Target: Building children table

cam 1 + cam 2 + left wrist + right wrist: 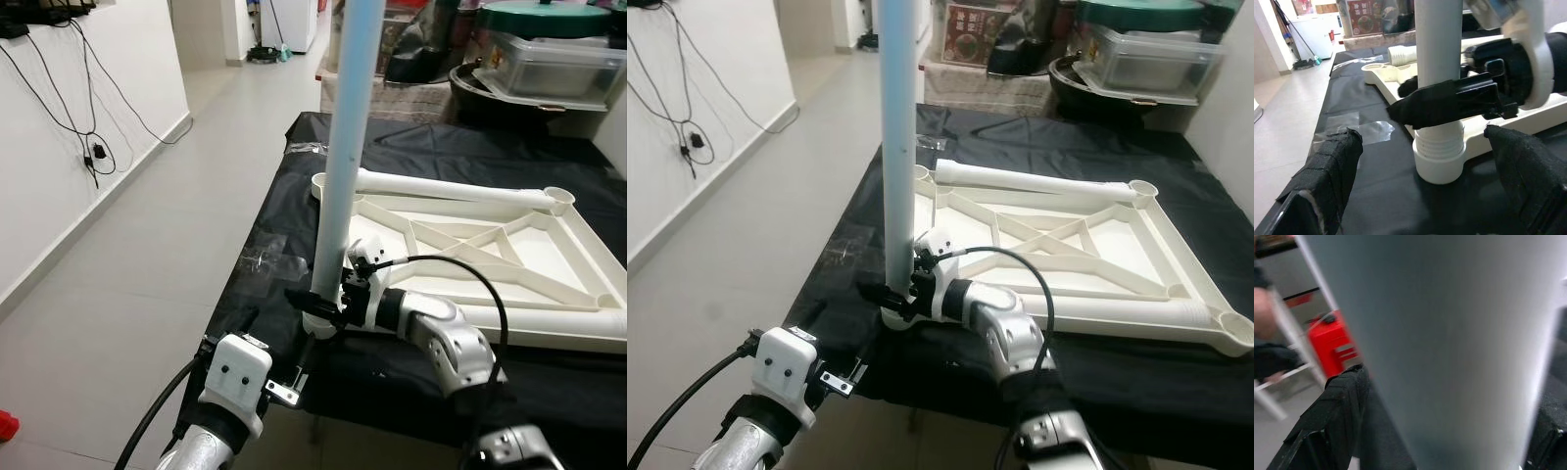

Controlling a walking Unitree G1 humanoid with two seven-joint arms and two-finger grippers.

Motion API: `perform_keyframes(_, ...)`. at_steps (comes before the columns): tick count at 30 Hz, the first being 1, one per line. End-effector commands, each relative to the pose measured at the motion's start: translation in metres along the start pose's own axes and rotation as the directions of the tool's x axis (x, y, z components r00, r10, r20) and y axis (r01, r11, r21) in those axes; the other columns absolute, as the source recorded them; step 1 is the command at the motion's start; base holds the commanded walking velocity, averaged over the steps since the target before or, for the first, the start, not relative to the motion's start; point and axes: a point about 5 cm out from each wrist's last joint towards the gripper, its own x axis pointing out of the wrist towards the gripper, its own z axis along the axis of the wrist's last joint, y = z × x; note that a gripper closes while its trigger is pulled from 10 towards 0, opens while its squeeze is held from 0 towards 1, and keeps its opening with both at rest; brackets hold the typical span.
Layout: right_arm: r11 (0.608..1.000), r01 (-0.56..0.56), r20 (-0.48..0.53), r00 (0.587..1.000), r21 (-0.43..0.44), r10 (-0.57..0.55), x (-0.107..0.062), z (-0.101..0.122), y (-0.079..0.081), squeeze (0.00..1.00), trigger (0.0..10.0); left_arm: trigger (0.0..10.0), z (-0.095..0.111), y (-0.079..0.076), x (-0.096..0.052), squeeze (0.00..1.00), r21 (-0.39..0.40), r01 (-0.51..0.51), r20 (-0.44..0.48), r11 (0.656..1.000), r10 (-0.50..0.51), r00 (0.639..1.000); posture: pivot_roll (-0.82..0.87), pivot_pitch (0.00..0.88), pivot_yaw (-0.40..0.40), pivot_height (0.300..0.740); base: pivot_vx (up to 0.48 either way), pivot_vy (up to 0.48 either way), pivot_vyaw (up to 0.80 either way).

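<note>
At the near left corner of the desk (294, 211), which is draped in black sheeting, the left end effector (1425, 161) hovers just off the desk edge with its two black padded fingers spread wide apart, holding nothing; from its wrist camera the fingers sit either side of the corner socket (1439, 159) without touching it. Standing upright in that threaded socket is a pale leg tube (343, 157), rising past the top of the head view. The right end effector (318, 302) reaches in from the right and has its black fingers closed around the lower part of the leg tube, just above the socket. The socket belongs to the white table top (490, 259), which lies upside down on the desk with its ribbed underside facing up, spreading toward the right edge. A second leg tube (451, 188) lies flat along the far side of the table top. Beyond the far right corner of the desk stand stacked plastic tubs (544, 54).
</note>
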Motion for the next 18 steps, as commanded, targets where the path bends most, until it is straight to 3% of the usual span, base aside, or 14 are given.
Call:
perform_keyframes(1, 0.996, -0.092, -0.013, 0.996, -0.009, 0.092, 0.012, -0.003, 0.010, 0.00, 10.0, 10.0, -0.002, -0.003, -0.001, 0.00, -0.022, 0.016, -0.010, 1.000, -0.016, 1.000, 0.13, 0.053, -0.065, 0.740, 0.000, 0.000, 0.00)
perform_keyframes(5, 0.993, -0.111, 0.008, 0.994, -0.029, 0.111, 0.025, 0.004, 0.009, 0.00, 10.0, 10.0, 0.000, -0.007, -0.002, 0.00, -0.045, 0.042, 0.001, 0.998, -0.042, 0.999, 0.14, 0.053, -0.066, 0.740, 0.000, 0.000, 0.00)
perform_keyframes(7, 0.996, -0.077, 0.029, 0.996, -0.045, 0.079, 0.032, 0.008, 0.006, 0.00, 0.0, 10.0, 0.002, -0.008, -0.003, 0.00, -0.045, 0.036, 0.005, 0.998, -0.035, 0.999, 0.14, 0.057, -0.066, 0.740, 0.000, 0.000, 0.00)
perform_keyframes(14, 0.994, 0.102, 0.082, 0.992, -0.031, -0.099, 0.031, 0.003, 0.000, 0.00, 0.0, 10.0, -0.001, -0.005, -0.003, 0.00, -0.040, 0.011, -0.004, 0.999, -0.011, 1.000, 0.13, 0.063, -0.066, 0.740, 0.000, 0.000, 0.00)
perform_keyframes(18, 0.932, 0.360, 0.103, 0.929, -0.030, -0.356, 0.031, -0.005, 0.000, 0.00, 0.0, 10.0, -0.002, -0.004, -0.003, 0.00, -0.033, 0.016, -0.008, 0.999, -0.016, 1.000, 0.12, 0.067, -0.059, 0.740, 0.000, 0.000, 0.00)
